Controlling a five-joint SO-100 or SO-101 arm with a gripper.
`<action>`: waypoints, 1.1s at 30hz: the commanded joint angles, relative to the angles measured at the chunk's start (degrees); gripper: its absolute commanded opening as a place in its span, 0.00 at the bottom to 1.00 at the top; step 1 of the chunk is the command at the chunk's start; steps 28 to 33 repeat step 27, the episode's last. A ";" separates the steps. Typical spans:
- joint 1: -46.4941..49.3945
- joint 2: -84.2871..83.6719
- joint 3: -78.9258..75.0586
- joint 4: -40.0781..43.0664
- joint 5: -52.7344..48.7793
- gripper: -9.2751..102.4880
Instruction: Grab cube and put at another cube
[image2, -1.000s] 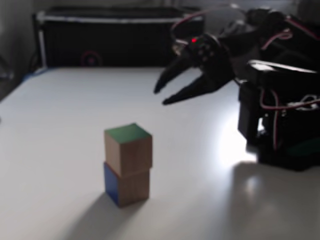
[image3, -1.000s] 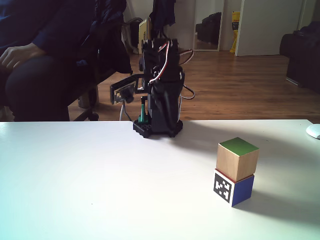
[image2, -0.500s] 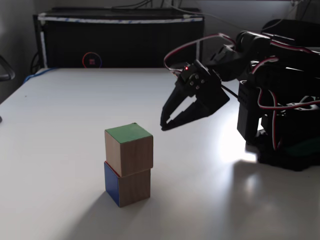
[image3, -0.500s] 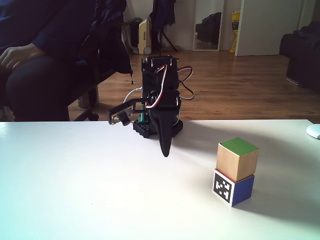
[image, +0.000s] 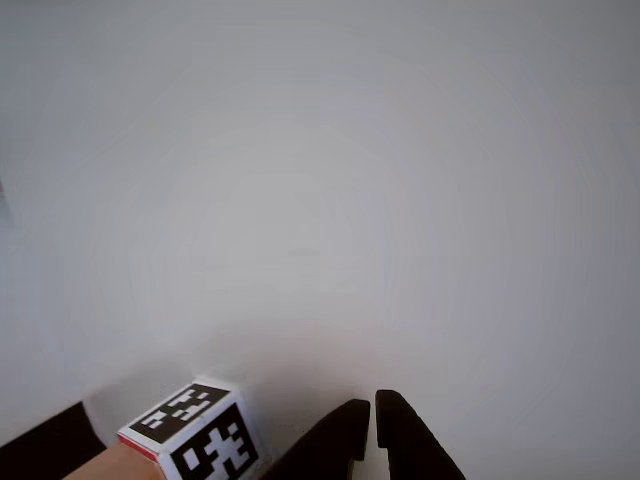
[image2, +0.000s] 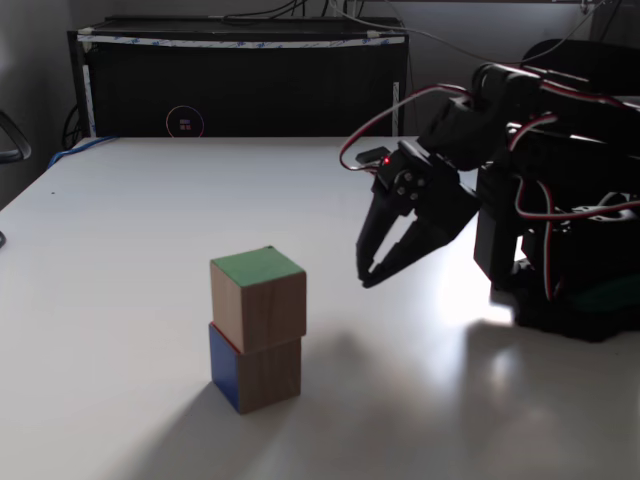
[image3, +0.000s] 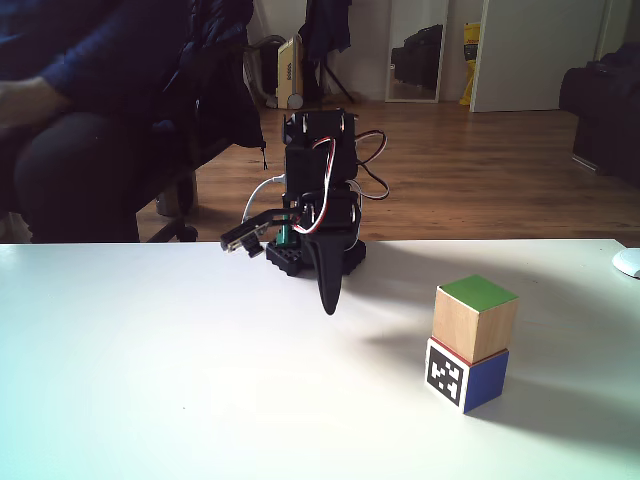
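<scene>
A: Where is the cube (image2: 257, 297)?

B: It sits squarely on top of the marker cube (image2: 254, 372), left of the arm in a fixed view (image3: 476, 317); the stack stands on the white desk (image2: 150, 220). The placing looks done.

A: And the pincer (image2: 366, 281)?

B: Empty, its two tips drawn together to a narrow slit, hanging above the desk to the right of the stack and apart from it.

A: How should the step in hand go?

B: Probably a retreat: lift away to the right, giving the stack a wide berth so nothing nudges it.

A: Which way does the cube point?

B: Green face up, edges roughly in line with the cube below. Being a cube, it has no long axis.
</scene>
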 joint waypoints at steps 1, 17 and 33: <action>-1.14 0.26 -3.25 2.20 -1.67 0.08; 0.00 0.26 -3.34 2.29 0.00 0.08; 0.00 0.26 -3.34 2.29 0.09 0.08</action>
